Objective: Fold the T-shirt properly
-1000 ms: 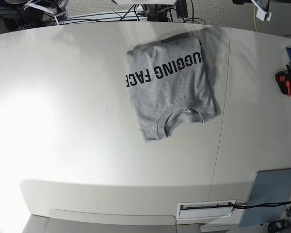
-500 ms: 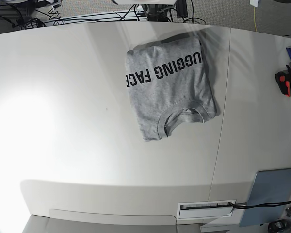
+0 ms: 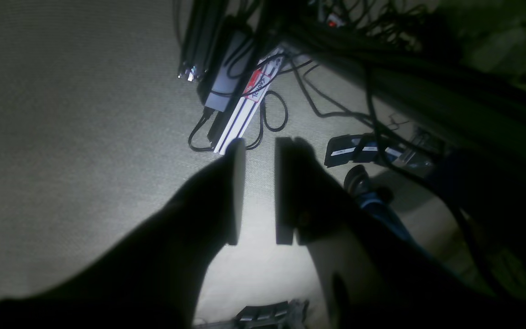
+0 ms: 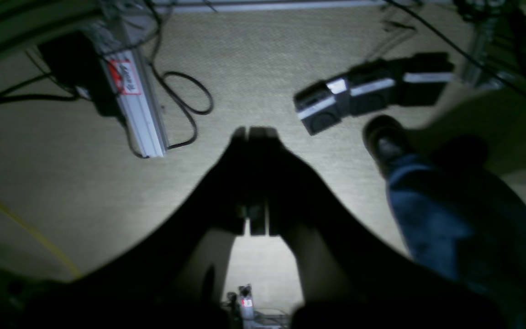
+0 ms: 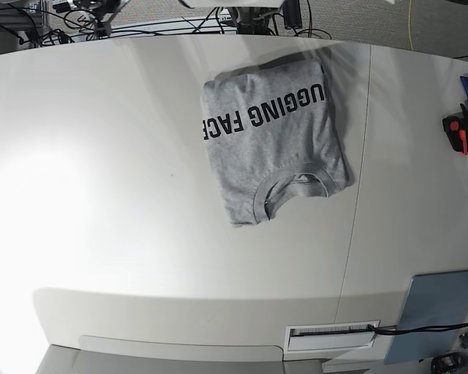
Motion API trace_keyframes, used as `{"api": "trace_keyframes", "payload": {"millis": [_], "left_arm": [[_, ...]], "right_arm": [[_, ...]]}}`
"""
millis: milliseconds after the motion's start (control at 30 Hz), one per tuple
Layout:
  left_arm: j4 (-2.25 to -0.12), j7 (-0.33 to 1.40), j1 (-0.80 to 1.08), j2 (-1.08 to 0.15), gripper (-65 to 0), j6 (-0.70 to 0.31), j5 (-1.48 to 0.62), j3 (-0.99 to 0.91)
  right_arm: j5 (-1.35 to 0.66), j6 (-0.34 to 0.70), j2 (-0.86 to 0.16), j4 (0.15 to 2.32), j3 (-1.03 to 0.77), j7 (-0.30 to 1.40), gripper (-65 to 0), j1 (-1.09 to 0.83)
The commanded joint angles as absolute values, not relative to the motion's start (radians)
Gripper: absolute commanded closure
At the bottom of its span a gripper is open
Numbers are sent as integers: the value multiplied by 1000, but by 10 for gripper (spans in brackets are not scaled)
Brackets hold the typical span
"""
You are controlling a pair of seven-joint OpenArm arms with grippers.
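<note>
On the desk [image 5: 101,195] the T-shirt [image 5: 274,140] lies folded into a compact rectangle, collar toward the near edge and lettering up, untouched by either arm. Beyond the far edge, both wrist cameras look at carpet: the left gripper [image 3: 259,151] has its fingers slightly spread, the right gripper [image 4: 255,133] has them pressed together, both empty. Judging by this, any returning sweep could snag and undo the fold.

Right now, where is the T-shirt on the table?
In the base view the folded T-shirt lies on the white table, right of centre toward the far edge, just left of the tabletop seam, lettering up, collar toward the camera.
</note>
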State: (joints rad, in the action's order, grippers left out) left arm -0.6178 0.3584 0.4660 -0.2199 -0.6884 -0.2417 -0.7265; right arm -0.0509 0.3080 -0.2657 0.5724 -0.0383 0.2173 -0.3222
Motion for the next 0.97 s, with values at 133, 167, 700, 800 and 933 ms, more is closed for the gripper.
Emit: {"api": "trace_keyframes", "payload": {"millis": [133, 167, 700, 800, 933], "left_arm": [[-500, 308, 375, -234, -129, -698, -94, -650], [-488, 272, 365, -233, -130, -695, -64, -610], [-480, 107, 296, -146, -130, -310, 60, -278], [-480, 105, 290, -133, -130, -310, 60, -278], [-480, 105, 291, -135, -130, -310, 60, -278]], "right_arm": [[-26, 310, -239, 521, -40, 206, 0, -294], [-26, 310, -237, 522, -40, 203, 0, -293], [29, 307, -207, 522, -40, 157, 0, -282], [54, 307, -197, 522, -40, 156, 0, -282], [54, 307, -198, 522, -40, 155, 0, -282]]}}
